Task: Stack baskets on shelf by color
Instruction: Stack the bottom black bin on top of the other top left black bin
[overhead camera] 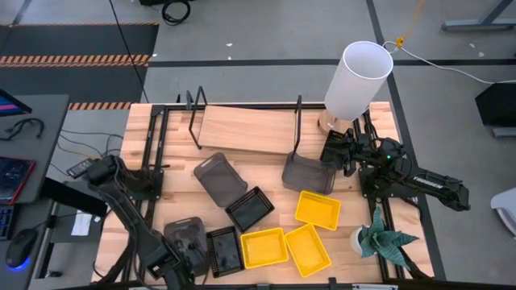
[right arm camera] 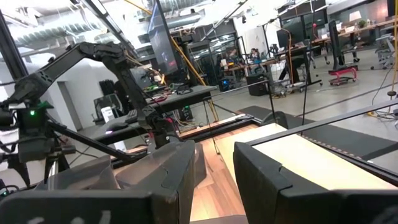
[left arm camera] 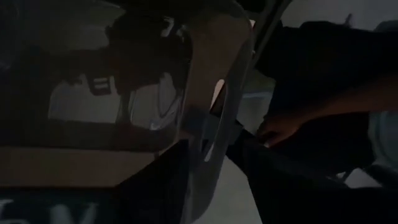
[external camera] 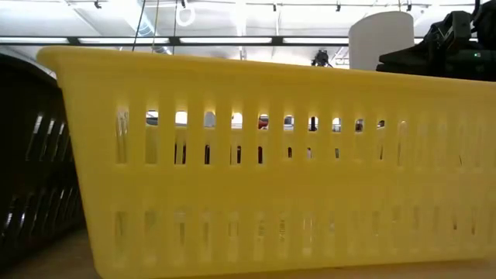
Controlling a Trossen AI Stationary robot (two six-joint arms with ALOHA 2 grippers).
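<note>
A yellow basket (external camera: 263, 163) filled the low view, slatted wall right up against the lens, with a dark basket's edge beside it. From above, that was one of three yellow baskets at the desk's front right: one (overhead camera: 264, 246) touching a second (overhead camera: 307, 249) at the front edge, the third (overhead camera: 318, 209) just behind them. Two black slatted baskets sat nearby, one (overhead camera: 250, 209) in the middle of the desk and one (overhead camera: 224, 250) at the front, just beside the yellow pair. A smoky grey basket (overhead camera: 219, 179) lay tilted near the middle, well in front of the shelf (overhead camera: 246, 129), whose light-wood board lay bare at the back of the desk (overhead camera: 169, 205) between its black wire end frames.

Down at the front left corner, the left tool (overhead camera: 187, 251) sat over another grey basket (overhead camera: 184, 238), fingers spread, and its own wrist view showed the translucent grey wall (left arm camera: 205, 93) right in front of it. Whether it touched that basket could not be told.

Over on the right, the right tool (overhead camera: 337, 155) hung in the air above a third grey basket (overhead camera: 308, 172), which stood tipped beside the shelf's right frame. Its fingers (right arm camera: 168, 177) stood part-way apart in its wrist view, with nothing seen between them.

A white cylinder (overhead camera: 357, 79) stood at the back right corner, a small potted plant (overhead camera: 384, 239) at the front right.
</note>
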